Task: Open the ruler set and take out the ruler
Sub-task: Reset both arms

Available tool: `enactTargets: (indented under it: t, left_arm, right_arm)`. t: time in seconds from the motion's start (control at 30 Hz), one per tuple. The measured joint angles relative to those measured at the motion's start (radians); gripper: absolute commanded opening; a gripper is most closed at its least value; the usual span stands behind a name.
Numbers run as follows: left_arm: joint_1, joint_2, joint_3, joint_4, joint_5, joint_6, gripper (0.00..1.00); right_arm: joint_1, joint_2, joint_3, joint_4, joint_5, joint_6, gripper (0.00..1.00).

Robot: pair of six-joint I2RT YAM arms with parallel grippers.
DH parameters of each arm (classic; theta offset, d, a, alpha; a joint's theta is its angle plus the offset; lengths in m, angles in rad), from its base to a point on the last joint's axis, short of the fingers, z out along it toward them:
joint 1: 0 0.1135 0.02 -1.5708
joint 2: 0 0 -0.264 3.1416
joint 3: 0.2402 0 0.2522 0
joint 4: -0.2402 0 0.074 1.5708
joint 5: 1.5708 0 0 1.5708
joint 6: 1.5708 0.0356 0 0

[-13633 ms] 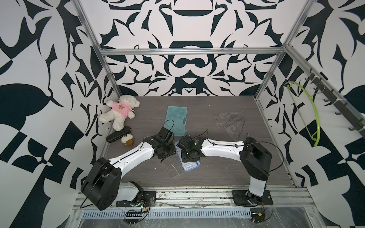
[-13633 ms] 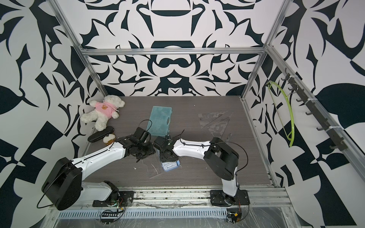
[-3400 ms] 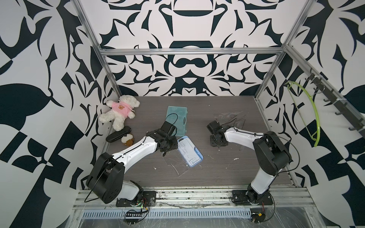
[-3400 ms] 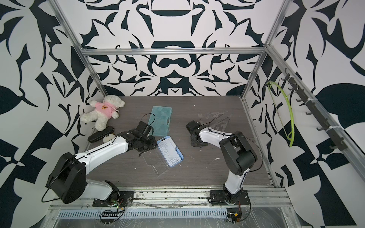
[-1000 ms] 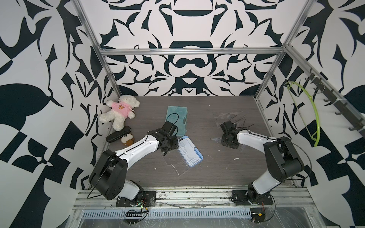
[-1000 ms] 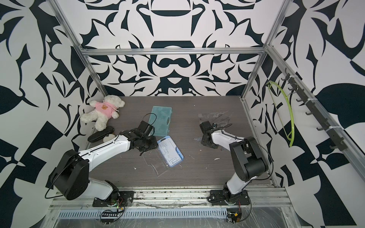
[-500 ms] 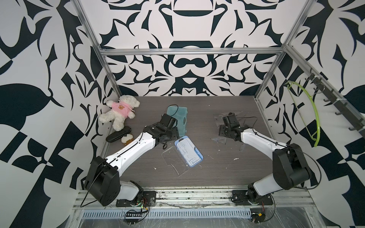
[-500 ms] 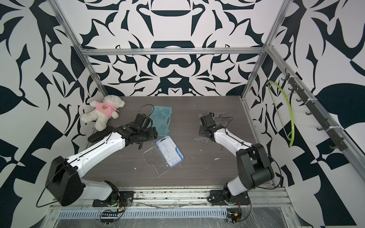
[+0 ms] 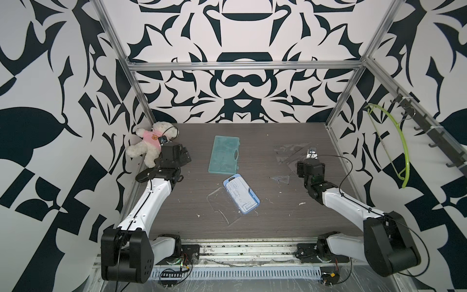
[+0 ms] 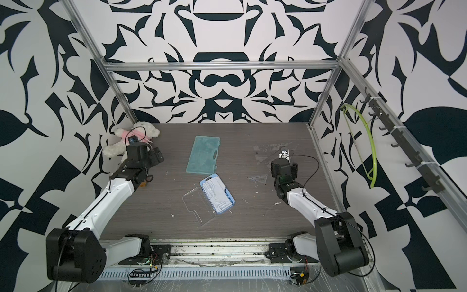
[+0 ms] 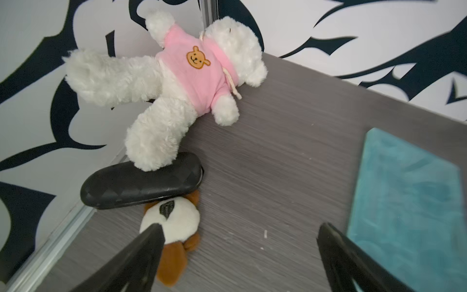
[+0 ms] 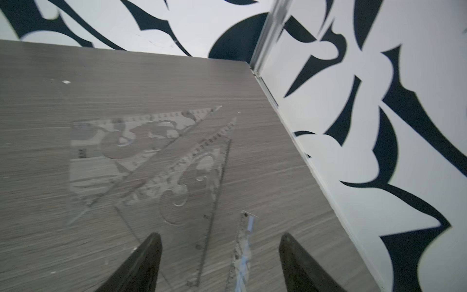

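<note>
Fingers, left arm: the left fingers (image 11: pixel 149 242) are spread wide with nothing between them. They hang over bare worktop (image 11: pixel 278 141), near a plush bear (image 11: pixel 177 75) in a pink top, a black case (image 11: pixel 141 184) and a small brown-and-white plush toy (image 11: pixel 174 227). A teal box (image 11: pixel 404 202) lies just beside them.

Centre: the ruler set (image 9: pixel 241 196) lies open, a blue shell with a moulded white tray. Its clear lid (image 9: pixel 221 206) lies flat against it. The tray slots look empty, but they are too small to be sure.

Right: the right fingers (image 12: pixel 149 252) are also released and grasp nothing. The straight ruler (image 12: pixel 243 240), thin clear plastic with a printed scale, lies flat on the worktop just below and ahead of them. Its long axis runs roughly the way the fingers point, toward the far right corner. Two clear set squares (image 12: pixel 151 156) lie side by side just beside it, and a smaller triangle (image 9: pixel 280 179) sits nearer the centre.

Judgement: the ruler is out of the set, and the right arm is much nearer to it. It is flat, slick and see-through, so awkward to lift by an edge.
</note>
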Motion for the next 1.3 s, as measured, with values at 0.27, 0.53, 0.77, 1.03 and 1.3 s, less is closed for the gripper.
enactTargets:
  t: [0.27, 0.53, 0.77, 1.03, 1.3]
  left_arm:
    - [0.006, 0.033, -0.206, 0.29, -0.025, 0.166, 0.99]
    - [0.084, 0.184, -0.253, 0.546, 0.082, 0.188, 0.99]
    - [0.104, 0.223, -0.249, 0.6, 0.307, 0.219, 0.99]
    - [0.097, 0.342, -0.29, 0.803, 0.368, 0.217, 0.99]
    - [0.097, 0.352, -0.291, 0.857, 0.395, 0.219, 0.99]
  right_arm:
    - [-0.014, 0.148, -0.09, 0.203, -0.02, -0.046, 0.7]
    - [-0.033, 0.288, -0.147, 0.503, -0.153, -0.07, 0.7]
    - [-0.078, 0.328, -0.161, 0.572, -0.239, -0.07, 0.71]
    - [-0.083, 0.328, -0.161, 0.586, -0.266, -0.07, 0.74]
    - [-0.093, 0.328, -0.161, 0.586, -0.291, -0.067, 0.81]
